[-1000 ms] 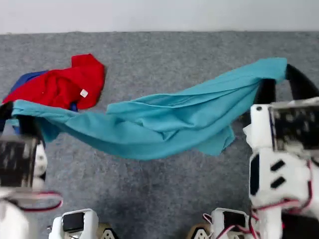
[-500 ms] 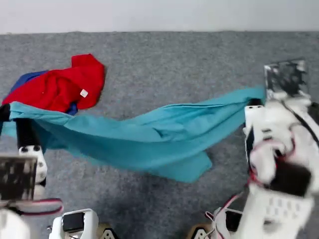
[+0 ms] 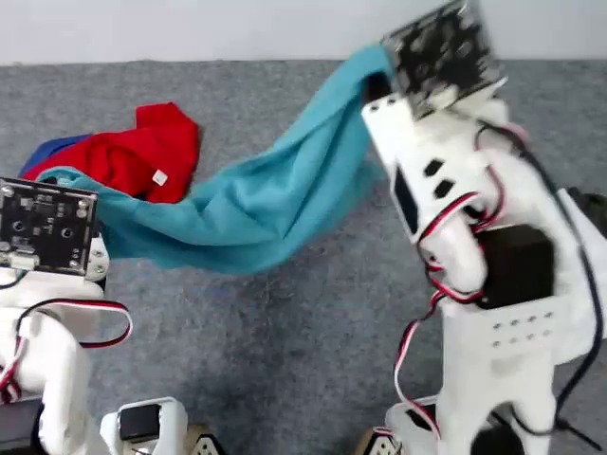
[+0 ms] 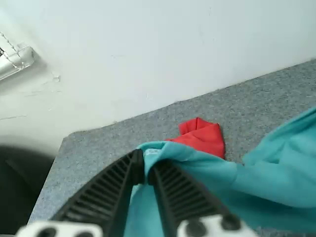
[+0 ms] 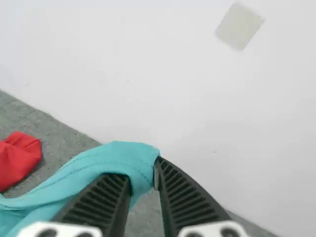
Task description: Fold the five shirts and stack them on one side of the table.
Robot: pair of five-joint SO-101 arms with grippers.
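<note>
Teal shirt (image 3: 256, 204), judged limp and light, was pinched at opposite edges by left gripper (image 4: 145, 169) and right gripper (image 5: 143, 177).

A crumpled blue cloth garment (image 3: 49, 150) beyond the left gripper (image 4: 144, 165) lies mostly under the crumpled red cloth shirt (image 3: 123, 161), so its shape cannot be told. The long teal cloth shirt (image 3: 256, 199) covers the red shirt's edge nearest that gripper. Its held corners vanish between each gripper's pressed fingers. At the right gripper (image 5: 141, 173) a teal fold hides one fingertip.
</note>
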